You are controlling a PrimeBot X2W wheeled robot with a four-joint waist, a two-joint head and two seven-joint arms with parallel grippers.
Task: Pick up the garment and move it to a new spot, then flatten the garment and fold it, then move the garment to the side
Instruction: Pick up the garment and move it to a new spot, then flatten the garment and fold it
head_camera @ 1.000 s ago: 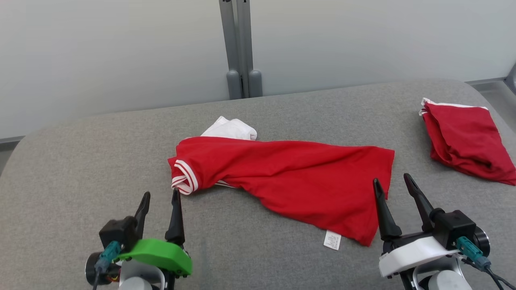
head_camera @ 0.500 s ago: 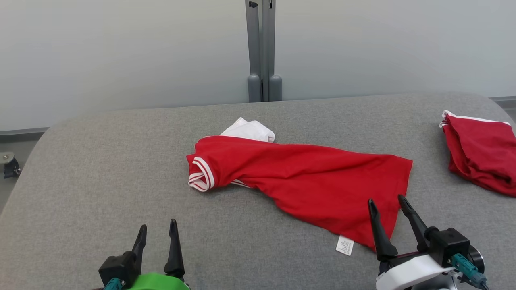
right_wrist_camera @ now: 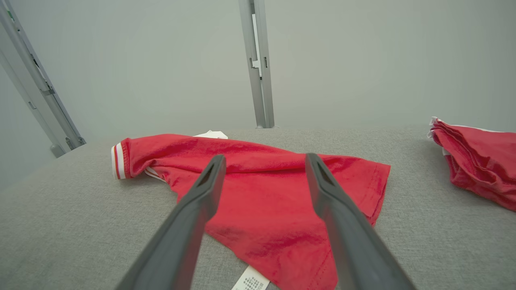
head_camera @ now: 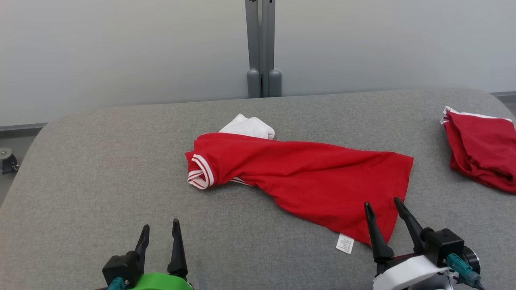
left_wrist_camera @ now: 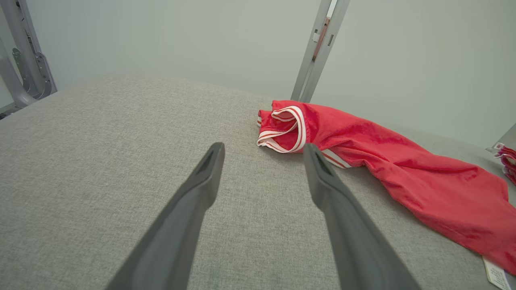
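the red garment (head_camera: 306,177) lies twisted and rumpled across the middle of the grey table (head_camera: 100,169). its striped sleeve cuff (head_camera: 200,174) is rolled up at the robot's left end, and the hem corner with the white label (head_camera: 345,243) is nearest the robot. both grippers are empty, fingers spread apart. the left gripper (head_camera: 160,224) hovers over bare table, well short of the cuff. the right gripper (head_camera: 382,202) hangs at the near hem corner, its tips overlapping the red cloth in the head view (whether they touch it i cannot tell).

the likeliest slip is a thin pinch. the hem corner lies flat against the soft table cover, so closing fingers may skate over it, or catch one layer that slides free on the lift. a one-corner grab by the right gripper alone would probably let the cloth hang as a rope and tighten the twist, making the flattening harder. diving too deep risks pinching the table cover along with the fabric.

a white piece (head_camera: 248,127) pokes out behind the far edge. i cannot tell if it belongs to the garment or is separate, so it may drag along or snag. a second red pile (head_camera: 479,155) sits near the table's right edge, well apart for now. choosing a new spot on that side could land one on the other and muddle them.
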